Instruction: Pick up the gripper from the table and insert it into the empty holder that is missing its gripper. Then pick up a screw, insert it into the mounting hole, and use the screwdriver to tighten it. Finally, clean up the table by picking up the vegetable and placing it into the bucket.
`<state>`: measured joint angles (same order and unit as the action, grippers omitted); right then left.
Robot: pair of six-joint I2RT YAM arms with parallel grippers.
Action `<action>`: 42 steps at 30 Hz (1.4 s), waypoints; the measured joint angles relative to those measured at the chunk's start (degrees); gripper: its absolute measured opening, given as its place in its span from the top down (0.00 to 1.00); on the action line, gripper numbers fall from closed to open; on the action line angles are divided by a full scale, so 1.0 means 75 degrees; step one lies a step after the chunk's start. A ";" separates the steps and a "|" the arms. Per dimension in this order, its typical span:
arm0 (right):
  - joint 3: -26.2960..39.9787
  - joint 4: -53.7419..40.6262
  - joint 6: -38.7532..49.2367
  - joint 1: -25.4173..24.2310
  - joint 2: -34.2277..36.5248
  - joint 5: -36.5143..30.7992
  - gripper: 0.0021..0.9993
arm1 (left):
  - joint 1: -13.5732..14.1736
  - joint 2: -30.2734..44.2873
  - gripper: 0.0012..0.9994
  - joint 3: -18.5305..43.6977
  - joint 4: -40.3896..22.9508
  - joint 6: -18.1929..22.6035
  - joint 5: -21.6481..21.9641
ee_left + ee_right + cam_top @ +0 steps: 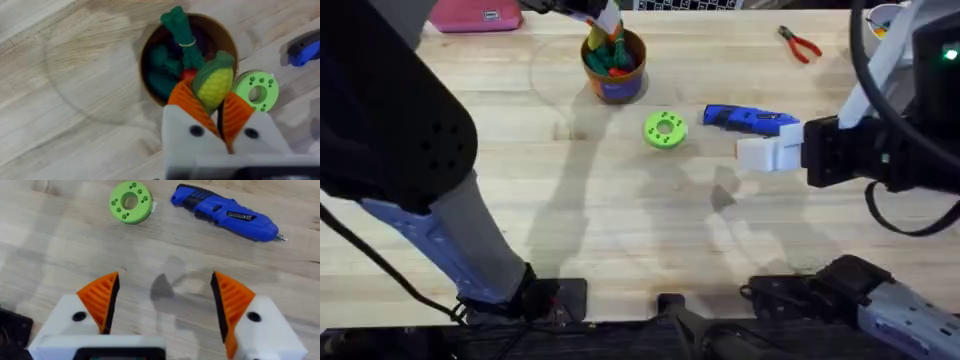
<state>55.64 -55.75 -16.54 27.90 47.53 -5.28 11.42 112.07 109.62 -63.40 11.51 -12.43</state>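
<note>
My left gripper (210, 95) is shut on the vegetable (216, 80), a yellow oblong toy with a dark green end, and holds it just above the bucket (226, 34). Green and red toys lie inside that orange-brown bucket (618, 88), which stands at the table's far middle under the left gripper (603, 22). The blue screwdriver (752, 119) lies flat to the right of it. Just in front of the screwdriver (225, 212) my right gripper (760, 155) hovers over bare wood, and in the wrist view the right gripper (165, 297) is open with nothing between its orange pads. The loose gripper part, holder and screw are out of view.
A green disc with holes (665, 130) lies between the bucket and the screwdriver. Red-handled pliers (800, 43) rest at the far right, and a pink case (475, 12) sits at the far left edge. The left arm rises large and dark over the left side.
</note>
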 joint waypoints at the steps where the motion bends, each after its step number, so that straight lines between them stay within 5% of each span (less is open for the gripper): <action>1: 0.0000 0.0000 0.0000 0.0000 0.0000 0.0000 0.01 | -0.0014 -0.0001 0.96 0.0000 0.0000 0.0007 0.0007; 7: 0.0000 0.0000 0.0000 0.0000 0.0000 0.0000 0.01 | -0.0043 0.0000 0.07 0.0000 0.0003 -0.0023 0.0029; 8: 0.0000 0.0000 -0.0001 0.0000 0.0000 0.0000 0.01 | -0.0043 0.0000 0.03 0.0000 0.0000 -0.0036 0.0031; 19: 0.0000 0.0000 0.0000 0.0000 0.0000 0.0000 0.01 | -0.0043 -0.0145 0.01 -0.0003 -0.0273 -0.0047 0.0032; 25: 0.0000 0.0000 0.0000 0.0000 0.0000 0.0000 0.01 | -0.0043 -0.1300 0.01 -0.0354 -0.0418 -0.0059 0.0034; 38: 0.0000 -0.0122 -0.0003 0.0000 0.0000 0.0000 0.01 | -0.0040 -0.5582 0.01 -0.5498 0.0608 -0.0584 0.0422; 42: 0.0000 -0.0289 -0.0003 0.0000 0.0000 0.0000 0.01 | -0.0040 -0.6862 0.01 -0.6466 0.0614 -0.0746 0.0440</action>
<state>55.64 -57.91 -16.56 27.90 47.53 -5.28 11.11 60.60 61.13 -58.79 5.91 -9.13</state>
